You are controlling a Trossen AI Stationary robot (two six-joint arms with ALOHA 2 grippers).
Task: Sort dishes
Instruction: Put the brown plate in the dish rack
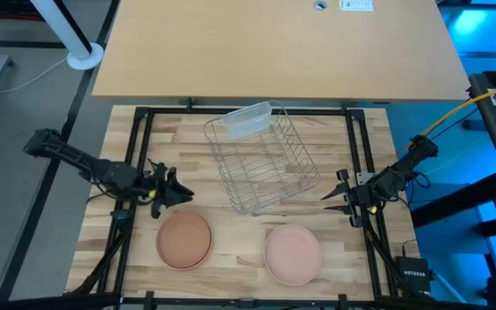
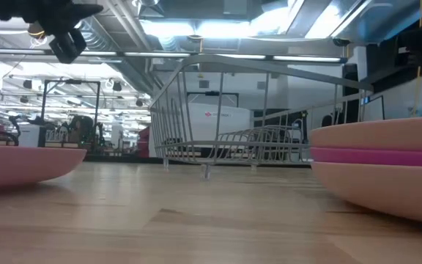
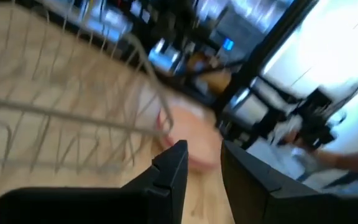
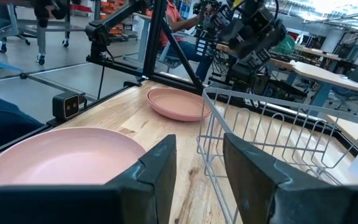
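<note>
A silver wire dish rack [image 1: 263, 168] stands in the middle of the butcher-block surface [image 1: 222, 263], and it serves here as the landmark. A clear plastic tub [image 1: 248, 120] rests on the rack's far corner.

On the near-left side of the rack lies a terracotta-orange plate stack [image 1: 184, 238]. On the near-right side of the rack lies a second stack topped by a pale peach-pink plate [image 1: 293, 253]. The low view shows that this second stack has a magenta plate [image 2: 383, 155] sandwiched between two peach ones.

The left tool [image 1: 177, 191] hovers just left of the rack's near-left corner, above the surface and just beyond the far rim of the terracotta stack, without touching it. Its fingers [image 3: 173, 168] stand slightly apart with nothing between them.

The right tool [image 1: 332, 191] hangs just right of the rack's near-right corner, beyond the far-right rim of the peach-pink plate and clear of it. Its fingers [image 4: 157, 168] are parted and empty. In the right wrist view the peach-pink plate sits near that tool, and the terracotta stack lies farther off beside the rack's wire edge.
</note>
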